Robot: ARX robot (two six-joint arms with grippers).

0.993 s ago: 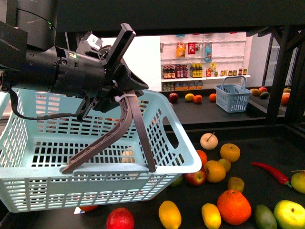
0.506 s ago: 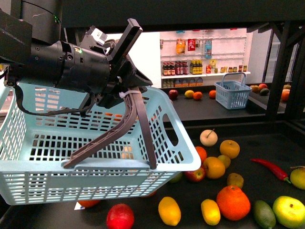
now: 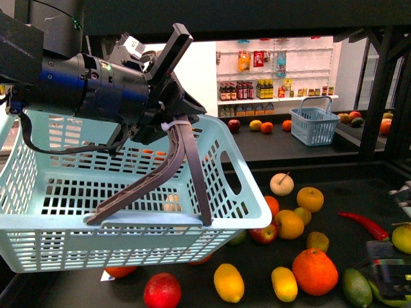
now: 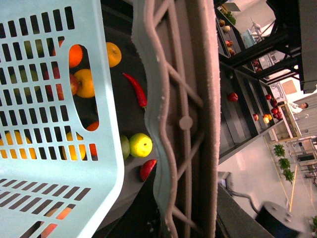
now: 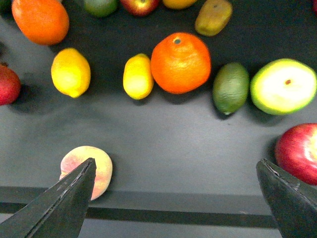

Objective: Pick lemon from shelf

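Left gripper (image 3: 166, 123) clenched on grey-brown plastic handle (image 3: 173, 168) of pale-blue slotted plastic basket (image 3: 247, 205); basket held above dark matte deck of black-framed shelf (image 3: 347, 192).
Right gripper (image 5: 174, 162) spread wide, nothing between tips, over deck's front edge.
Smooth bright-yellow oval lemon (image 5: 71, 72) lies on deck, front row, between dark-red round fruit (image 5: 7, 83) and smaller yellow oval fruit (image 5: 137, 76), apart from both.
Large round orange (image 5: 180, 62) just beside smaller yellow fruit.
Labels on far bottles (image 3: 247, 95) and white tag (image 3: 131, 45) on left arm too small to read.

Glossy black left arm (image 3: 90, 90), looped cable (image 3: 58, 153); dark tapered right end effector (image 5: 175, 162).
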